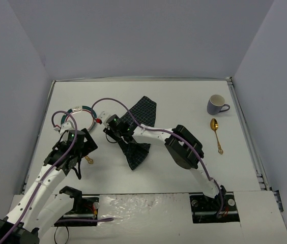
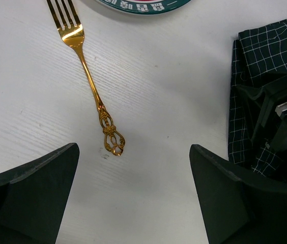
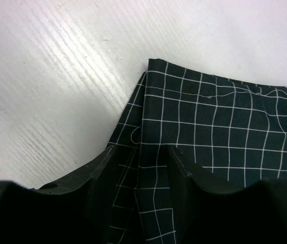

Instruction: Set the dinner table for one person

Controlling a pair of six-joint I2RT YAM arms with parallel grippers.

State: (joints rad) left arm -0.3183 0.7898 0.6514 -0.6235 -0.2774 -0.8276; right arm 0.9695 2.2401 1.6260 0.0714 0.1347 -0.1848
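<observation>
While my left gripper [image 2: 133,150] hangs with its jaws wide apart near a gold fork [image 2: 85,71], my right gripper [image 3: 141,152] has its jaws close on either side of a fold of the soft, dark checked cloth [image 3: 220,127]. I cannot tell if they pinch it. The lilac cup [image 1: 217,105] stands upright, white inside, with a shiny gold spoon [image 1: 216,133] just beside it. A round green-rimmed plate [image 2: 148,4] lies near the fork's prongs. The dinner table [image 1: 184,101] is flat, white and dull, and lies under everything.
</observation>
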